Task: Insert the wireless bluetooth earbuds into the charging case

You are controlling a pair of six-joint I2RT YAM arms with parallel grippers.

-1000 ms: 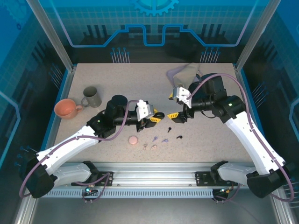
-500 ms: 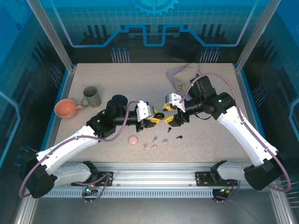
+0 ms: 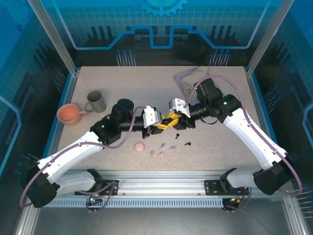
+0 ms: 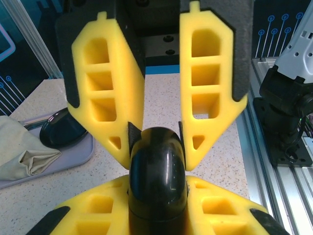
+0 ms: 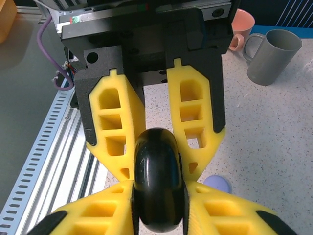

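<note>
Blk case (image 4: 157,181), yel jaws, orange cup (image 3: 70,113), gry mug (image 3: 96,102), speckled beige table (image 3: 146,83).

The left arm (image 3: 83,147) reaches forward and inward, its wrist roughly level, so that the left claw (image 3: 162,126) meets the right claw (image 3: 173,119) tip to tip above the tabletop, while the right arm (image 3: 249,132) bends at the elbow and angles in from the opposite side. In the left wrist view the left claw's yellow fingers (image 4: 215,208) sit pressed to either side of a black case (image 4: 157,161), and the facing right claw's fingers (image 4: 208,98) pinch the same case from directly ahead. In the right wrist view the right claw (image 5: 157,188) is likewise clamped around the case, with the left claw straight across from it.
</note>
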